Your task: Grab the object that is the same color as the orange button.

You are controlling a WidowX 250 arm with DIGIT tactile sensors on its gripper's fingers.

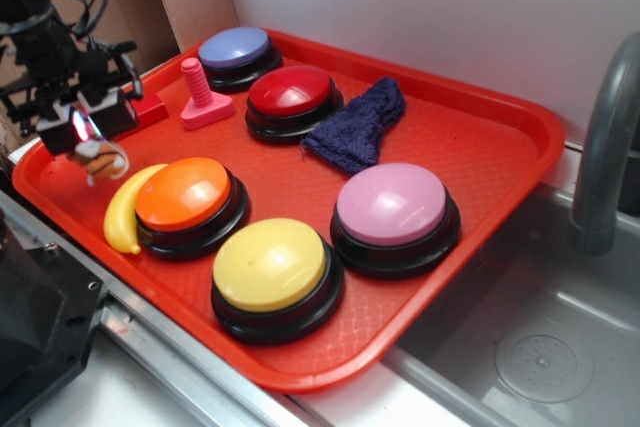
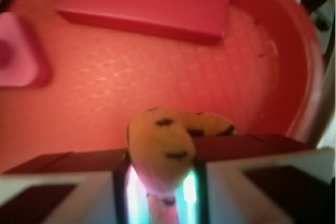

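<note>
The red tray (image 1: 480, 137) is the largest thing and serves as the landmark; it lies beside a grey sink (image 1: 540, 337) with a faucet (image 1: 605, 147) rising near the tray's right edge. On the tray stand five dome buttons on black bases: the pink button (image 1: 392, 203) toward the right side, the yellow button (image 1: 270, 264) near the front rim, the orange button (image 1: 184, 194) left of centre, the red button (image 1: 291, 92) toward the back, and the blue button (image 1: 235, 48) at the back rim. A dark blue cloth (image 1: 358, 127) lies in the tray's middle, right of the red button. A yellow banana (image 1: 124, 212) curves against the orange button's left side. A pink bolt-shaped toy (image 1: 203, 97) stands upright at the back left, with a red block (image 1: 150, 110) just beside it.

Over the tray's left corner, the pincer (image 1: 82, 132) is closed narrowly on the plush tiger (image 1: 100, 159), which hangs just below it, above the tray floor.

The exterior view shows the tiger only as a small striped blob. The wrist view shows more: the pincer (image 2: 160, 192) fingers (image 2: 58, 187) press both flanks of the tiger (image 2: 163, 145), with lit strips on either side. The tiger's long axis runs out along the pincer toward the tray floor, its free end curling right. The wrist view also shows the block (image 2: 147, 6) lying flat and a corner of the pink toy (image 2: 18, 51).
</note>
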